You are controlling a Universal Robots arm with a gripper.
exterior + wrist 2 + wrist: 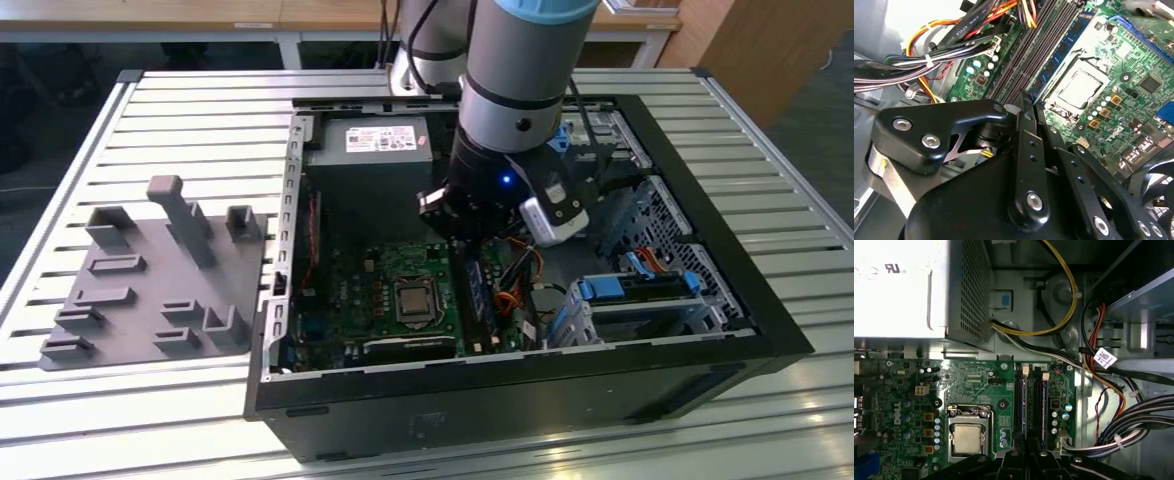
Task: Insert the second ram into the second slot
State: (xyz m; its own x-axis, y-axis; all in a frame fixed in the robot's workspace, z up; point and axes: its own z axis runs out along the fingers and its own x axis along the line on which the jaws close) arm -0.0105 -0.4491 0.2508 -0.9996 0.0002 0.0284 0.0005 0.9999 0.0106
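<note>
The gripper (1021,104) reaches down into the open case (287,250). Its fingers (1029,150) look pressed together, with the tips at the far end of the ram (1064,50). They do not pinch the board's top edge; whether they bear on it is hidden by the fingers themselves.

The ram stands on edge in the slots (1019,60), on the side of the bank toward the CPU socket (1076,90). In the exterior view the ram (477,295) shows as a dark blue strip running out from under the gripper (470,238).

Seating it well seems to call for a straight downward push. The board should be kept upright and in line with its slot. The load should not fall on one end alone, or the stick may rock and bind. The pale latches (1025,371) at the slot ends look like the check for full seating.

Room is uneven. Above the slots it is open, so travel up and down is the freest. The cables (954,50) bunch just beside the slots on the side away from the socket, leaving little sideways margin there. The power supply (914,285) stands beyond the far end of the slots. The drive bay (641,295) lies toward the exterior view's right.

The case sits on the slatted counter (174,110), with a grey tray (147,280) well apart at the exterior view's left.
</note>
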